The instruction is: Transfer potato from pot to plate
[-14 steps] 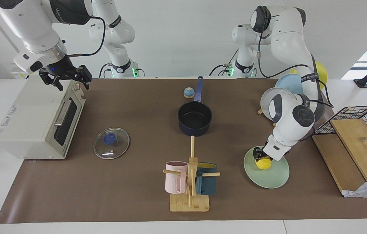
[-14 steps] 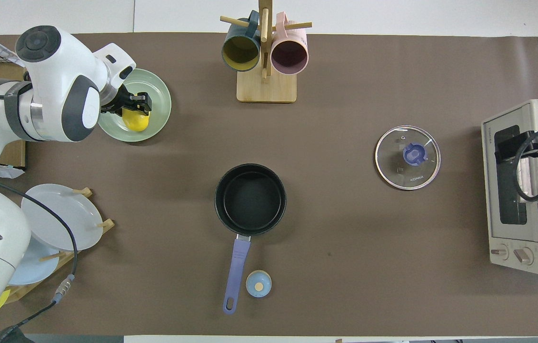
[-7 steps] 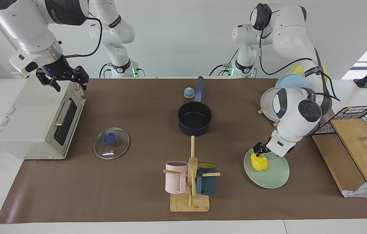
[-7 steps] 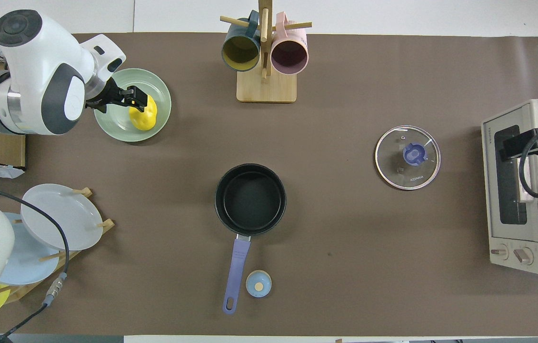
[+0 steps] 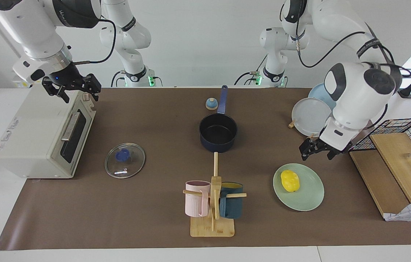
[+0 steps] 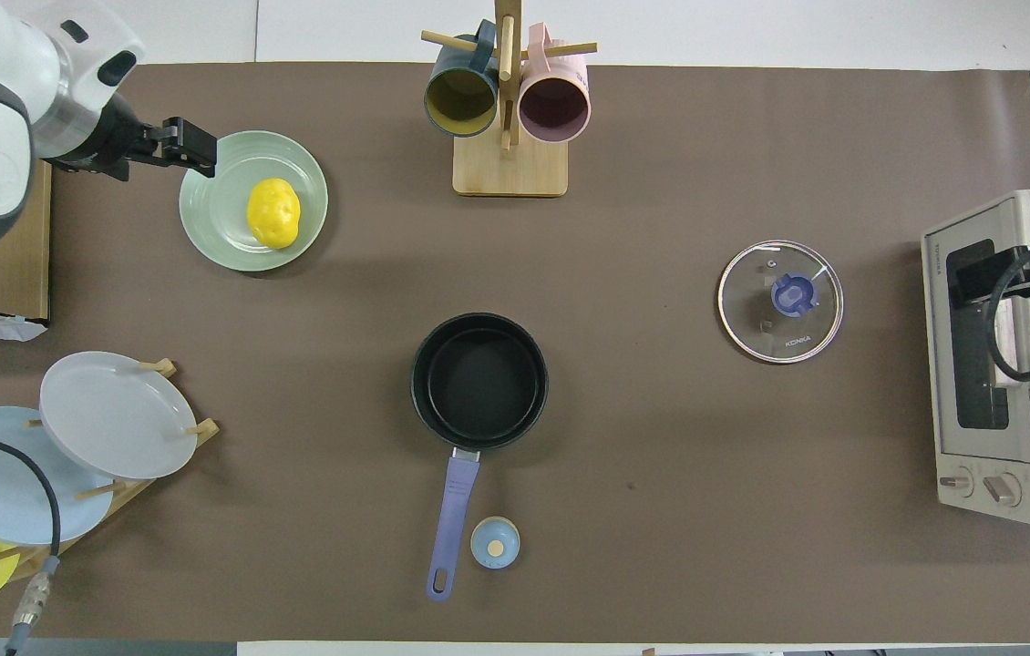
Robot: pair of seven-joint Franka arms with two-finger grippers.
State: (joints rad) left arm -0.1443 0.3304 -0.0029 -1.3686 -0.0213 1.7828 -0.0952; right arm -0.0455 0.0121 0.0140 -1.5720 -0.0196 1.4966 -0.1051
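Note:
The yellow potato (image 5: 290, 181) lies on the mint-green plate (image 5: 308, 198), toward the left arm's end of the table; it also shows in the overhead view (image 6: 273, 212) on the plate (image 6: 214, 230). The dark navy pot (image 5: 218, 133) stands empty mid-table, its blue handle (image 6: 451, 519) pointing toward the robots. My left gripper (image 5: 317, 154) is open and empty, raised over the mat beside the plate's rim; it also shows in the overhead view (image 6: 196, 150). My right gripper (image 5: 71, 89) is open and waits over the toaster oven (image 5: 42, 134).
A glass lid (image 5: 124, 160) with a blue knob lies near the oven. A wooden mug rack (image 5: 212, 203) holds two mugs. A plate rack (image 5: 311, 116) holds grey-white, blue and yellow plates. A small blue bell (image 5: 211, 104) sits by the pot handle. A wire basket and boards (image 5: 391, 156) are at the left arm's end.
My left gripper let go of the potato, which now rests on the green plate, then rose and drew back off the plate. The right gripper barely moved.

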